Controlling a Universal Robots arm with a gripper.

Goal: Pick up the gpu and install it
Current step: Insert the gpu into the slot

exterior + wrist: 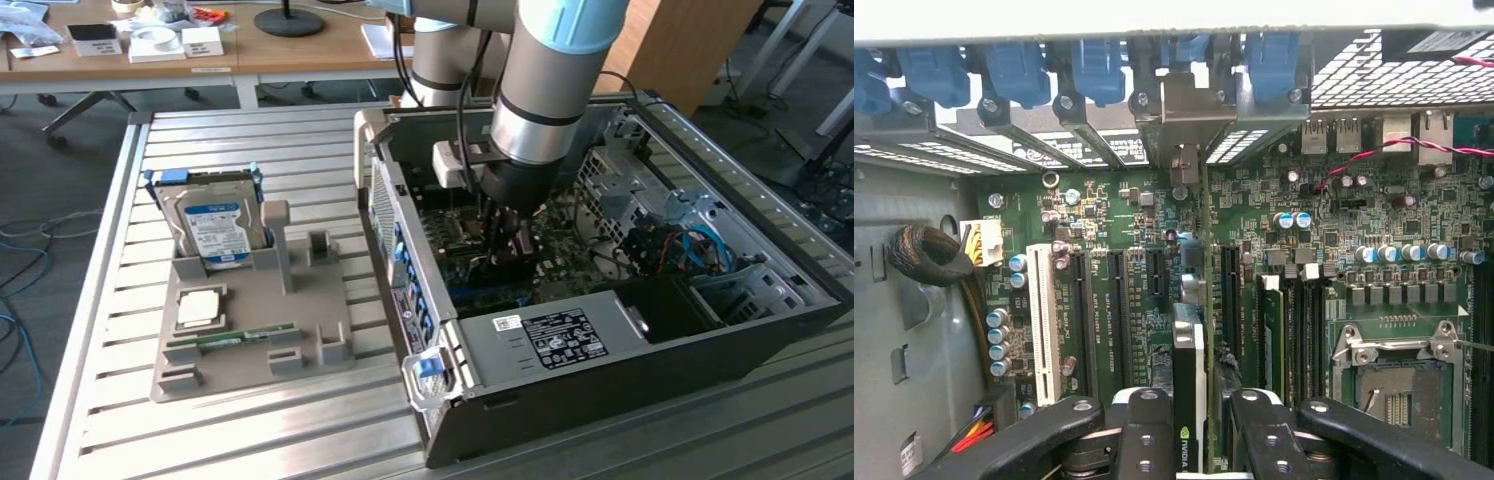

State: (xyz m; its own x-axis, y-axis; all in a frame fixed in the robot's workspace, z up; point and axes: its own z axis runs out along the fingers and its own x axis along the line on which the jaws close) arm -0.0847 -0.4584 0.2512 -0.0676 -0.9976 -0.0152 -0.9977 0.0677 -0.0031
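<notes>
Gripper (1189, 440) first: from my wrist camera I see its two black fingers (1144, 440) closed on the gpu (1189, 400), pinching the card edge-on so that it stands on its thin side between them, with a small green logo showing on the face near the grip. On the exterior view the gripper (505, 232) is down inside the open computer case (694, 330), just above the motherboard (561, 255), with the arm coming in from above.

What matters to me is how the card lines up with the board. Its long axis runs straight away from the fingers toward the back wall of the case, where its silvery metal bracket (1184, 120) sits up among the row of blue slot clips (1094, 70). That axis is parallel to the expansion slots (1116, 310) on the motherboard, and the card's lower edge appears to be over a slot in the middle of that row, several slots away from the white slot (1041, 320) and well clear of the processor socket (1399, 390). I cannot tell whether the card's edge is already seated or just above its slot.

Over on the exterior view's left, the grey parts tray (200, 370) holds a hard drive (214, 230) and a memory stick (247, 335).
</notes>
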